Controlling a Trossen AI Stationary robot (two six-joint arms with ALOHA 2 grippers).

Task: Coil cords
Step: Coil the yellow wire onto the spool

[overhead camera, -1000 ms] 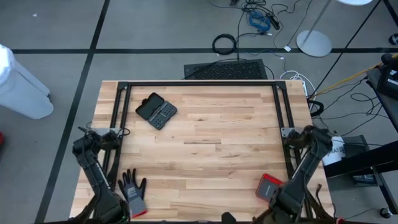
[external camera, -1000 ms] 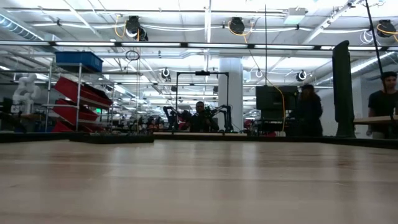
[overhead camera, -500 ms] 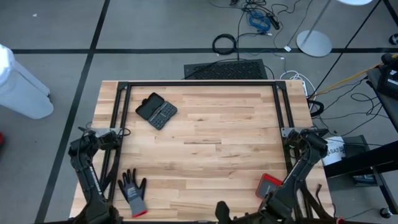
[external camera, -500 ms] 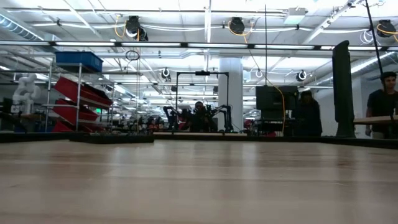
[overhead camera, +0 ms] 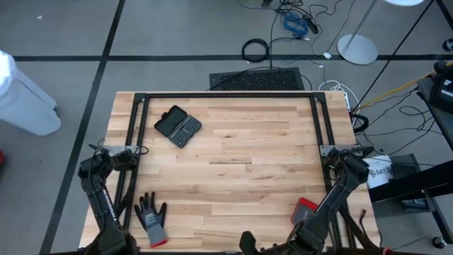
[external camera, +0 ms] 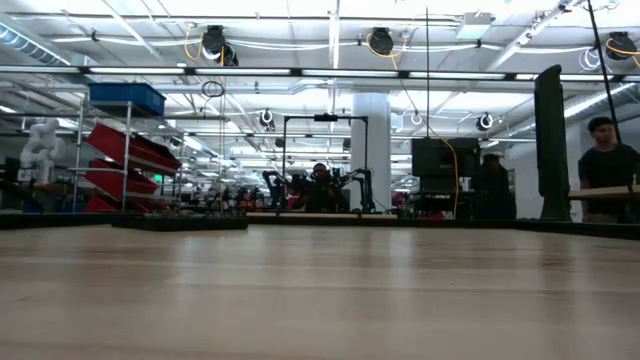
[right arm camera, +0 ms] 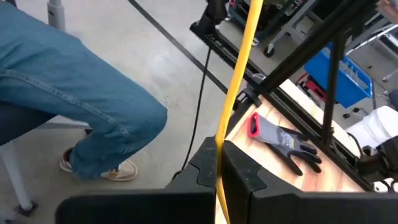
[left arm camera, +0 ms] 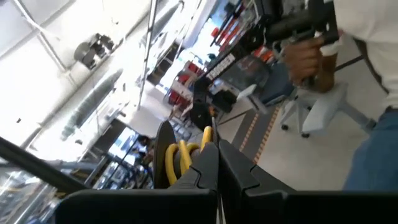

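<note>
Between black end effector [right arm camera: 217,163] fingers, thin yellow cord [right arm camera: 239,81]

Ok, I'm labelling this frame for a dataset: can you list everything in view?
yellow cord: one, yellow, stretched out from the right tool
glove: one, grey, table's near left
case: one, black, table's far left
flat item: one, red, near right, by the right arm
cable ring: one, black, floor beyond the table
table: one, light wood
person: one, blue jeans, beside the table
left tool: dark, shut on the yellow cord
right tool: dark, shut on the yellow cord
</note>
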